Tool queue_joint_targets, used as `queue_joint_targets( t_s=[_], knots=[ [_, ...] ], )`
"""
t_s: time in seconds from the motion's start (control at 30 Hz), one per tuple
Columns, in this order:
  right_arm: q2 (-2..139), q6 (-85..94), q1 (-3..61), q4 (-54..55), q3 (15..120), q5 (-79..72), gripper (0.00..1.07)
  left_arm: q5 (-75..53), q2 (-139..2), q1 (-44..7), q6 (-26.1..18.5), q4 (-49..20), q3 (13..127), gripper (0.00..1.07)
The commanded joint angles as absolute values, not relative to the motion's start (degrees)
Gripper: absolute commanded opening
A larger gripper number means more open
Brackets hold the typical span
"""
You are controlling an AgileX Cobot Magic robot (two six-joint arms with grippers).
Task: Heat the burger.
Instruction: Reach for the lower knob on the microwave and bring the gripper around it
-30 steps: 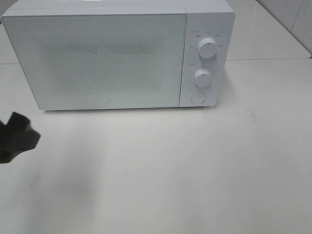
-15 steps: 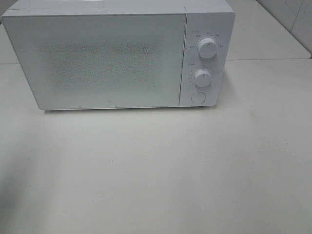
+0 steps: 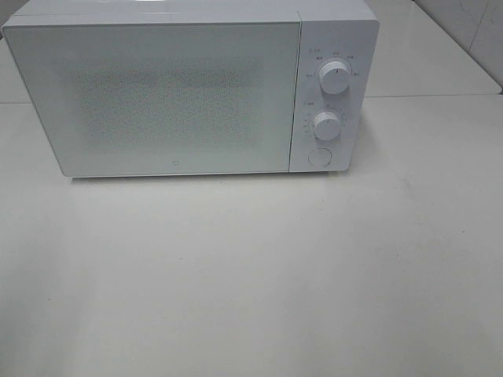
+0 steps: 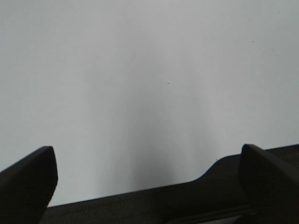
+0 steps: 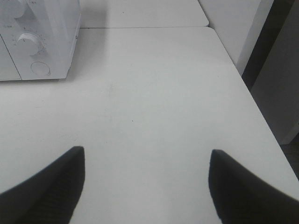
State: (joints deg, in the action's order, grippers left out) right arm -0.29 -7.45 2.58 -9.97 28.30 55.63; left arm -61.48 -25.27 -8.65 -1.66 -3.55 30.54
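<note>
On inspection, the left gripper [image 4: 147, 151] has two fingers [image 4: 28, 184], matte black, broad and blunt, each rounded at the tip. Their surface finish cannot be made out in the dim wrist view. The right gripper [image 5: 145, 155] has two fingers [image 5: 44, 186], likewise black, wide at the base and narrowing to rounded tips. Their faces look plain and blurred in the wrist view.

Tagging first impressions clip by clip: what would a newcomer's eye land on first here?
A white microwave stands at the back of the pale table, door shut, with an upper knob, a lower knob and a round button down its right panel. No burger shows in any view. The left gripper and right gripper have jaws apart over the tabletop, holding nothing.
</note>
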Motion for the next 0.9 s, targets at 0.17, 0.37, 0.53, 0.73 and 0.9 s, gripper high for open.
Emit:
queue_joint_targets(
  t_s=[0.17,0.37,0.53,0.73,0.9],
  knots=[
    [-1.8,-6.9,2.5,-10.0,28.3,55.2,0.72,-61.3,-12.1,-8.3,-1.9,-3.2,29.6,0.98],
    [-1.8,-6.9,2.5,-10.0,28.3,55.2,0.72,-61.3,1.2,-8.3,-1.9,-4.4,29.6,0.98],
    [-1.8,-6.9,2.5,-10.0,28.3,55.2,0.72,-61.3,0.6,-8.3,-1.9,-5.1,29.6,0.98],
    [-1.8,-6.9,2.6,-10.0,28.3,55.2,0.72,-61.3,1.6,-3.8,-1.9,-5.0,29.6,0.98],
    [-1.8,-6.9,2.6,-10.0,28.3,55.2,0.72,-61.3,1.6,-3.8,-1.9,-4.9,29.6,0.98]
  ],
)
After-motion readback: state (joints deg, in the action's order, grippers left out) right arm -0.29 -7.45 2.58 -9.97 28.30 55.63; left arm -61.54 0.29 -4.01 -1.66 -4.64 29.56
